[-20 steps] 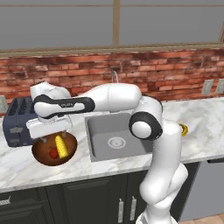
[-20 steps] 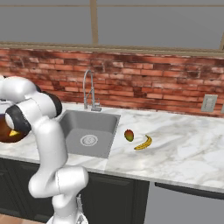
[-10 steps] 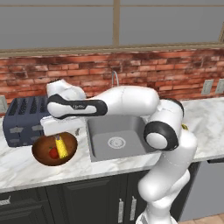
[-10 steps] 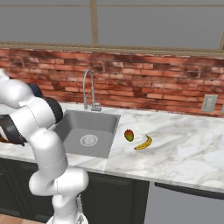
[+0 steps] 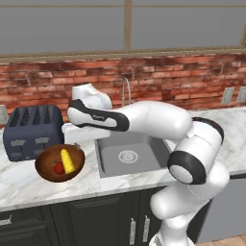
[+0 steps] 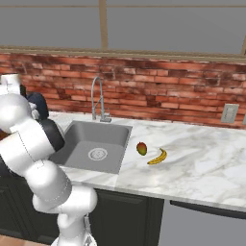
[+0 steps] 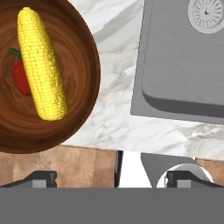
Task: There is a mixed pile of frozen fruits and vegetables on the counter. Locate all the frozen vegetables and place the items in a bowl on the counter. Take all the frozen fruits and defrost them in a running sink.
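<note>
The dark-brown bowl (image 5: 44, 169) (image 7: 89, 57) sits on the marble counter (image 5: 91, 180) left of the sink (image 5: 132, 153). In it lie the yellow corn cob (image 5: 67, 160) (image 7: 41, 65) and the red round vegetable (image 5: 59, 168) (image 7: 21, 79). My gripper (image 5: 76, 142) (image 7: 113, 177) hangs open and empty above the counter strip between the bowl's right rim and the sink (image 7: 183, 65). Right of the sink (image 6: 93, 149), the round orange-red fruit (image 6: 141, 148) and the banana (image 6: 157, 156) lie side by side on the counter (image 6: 192, 153).
A dark toaster (image 5: 31, 129) stands just behind the bowl. The curved steel faucet (image 6: 98, 98) rises at the back of the sink, against the brick wall. The drain (image 7: 205, 13) marks the basin's middle. Open marble stretches right of the fruits.
My arm has swung right, from over the toaster and bowl toward the sink's left edge. The jaws stayed open; corn and red item rest in the bowl.
</note>
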Tool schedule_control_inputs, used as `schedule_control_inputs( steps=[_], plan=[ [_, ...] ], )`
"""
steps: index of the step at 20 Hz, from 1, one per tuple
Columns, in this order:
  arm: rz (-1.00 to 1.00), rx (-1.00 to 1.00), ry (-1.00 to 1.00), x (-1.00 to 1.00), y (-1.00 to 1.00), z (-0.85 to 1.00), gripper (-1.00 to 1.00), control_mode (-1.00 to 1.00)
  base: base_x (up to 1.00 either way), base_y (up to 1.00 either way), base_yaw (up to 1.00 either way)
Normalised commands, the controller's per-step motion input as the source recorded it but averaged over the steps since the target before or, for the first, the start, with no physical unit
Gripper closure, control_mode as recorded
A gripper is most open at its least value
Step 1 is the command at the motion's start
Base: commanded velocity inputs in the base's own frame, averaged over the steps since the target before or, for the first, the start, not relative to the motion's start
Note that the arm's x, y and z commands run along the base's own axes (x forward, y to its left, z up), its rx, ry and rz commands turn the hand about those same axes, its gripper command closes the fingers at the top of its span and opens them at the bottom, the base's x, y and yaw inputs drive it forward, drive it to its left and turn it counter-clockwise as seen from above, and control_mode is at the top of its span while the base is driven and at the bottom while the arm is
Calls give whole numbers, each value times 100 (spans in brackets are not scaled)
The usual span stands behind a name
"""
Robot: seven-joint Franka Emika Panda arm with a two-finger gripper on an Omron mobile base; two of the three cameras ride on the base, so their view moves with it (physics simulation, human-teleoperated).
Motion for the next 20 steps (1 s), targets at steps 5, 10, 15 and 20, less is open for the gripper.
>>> schedule_control_inputs(
  steps=[5, 10, 15, 20],
  plan=[
    [0, 4, -1, -10, -49, 17, -100, -100, 0, 0, 0],
    [0, 4, -2, -14, -48, 13, -100, -100, 0, 0, 0],
    [1, 7, 0, -8, -45, -2, -100, -100, 0, 0, 0],
    [3, 5, -5, -13, -51, 0, -100, -100, 0, 0, 0]
  ],
)
